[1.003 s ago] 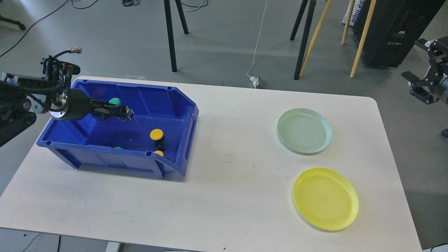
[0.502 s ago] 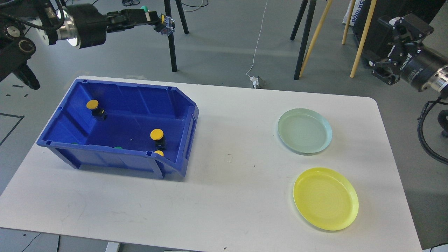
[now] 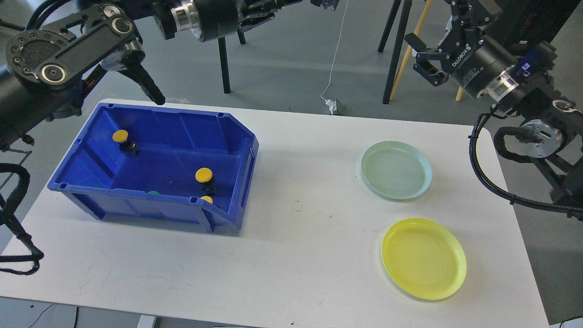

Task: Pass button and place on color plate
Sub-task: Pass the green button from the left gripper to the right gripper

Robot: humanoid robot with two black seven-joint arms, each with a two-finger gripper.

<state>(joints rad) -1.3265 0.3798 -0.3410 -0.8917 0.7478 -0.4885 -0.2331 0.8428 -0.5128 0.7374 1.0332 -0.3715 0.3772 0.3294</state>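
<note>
A: Starting at the bench's (image 3: 282,273) left end, what's in the blue bin (image 3: 136,200)?

B: Yellow buttons (image 3: 204,174) remain on its floor, with green ones barely peeking at the near wall. The left gripper (image 3: 325,3) was down among them a second ago; now it's raised far above the back edge, mostly cut off by the top of the view.

A: Holding anything?

B: Half a second back a green-capped button sat in its fingers; now I cannot tell its grip or where that button is.

A: And the right?

B: The right gripper (image 3: 421,57) has swung inward beyond the far right corner, fingers spread and empty. Looks like a handover is imminent. The green plate (image 3: 396,170) and yellow plate (image 3: 423,258) near the right edge are both bare.
</note>
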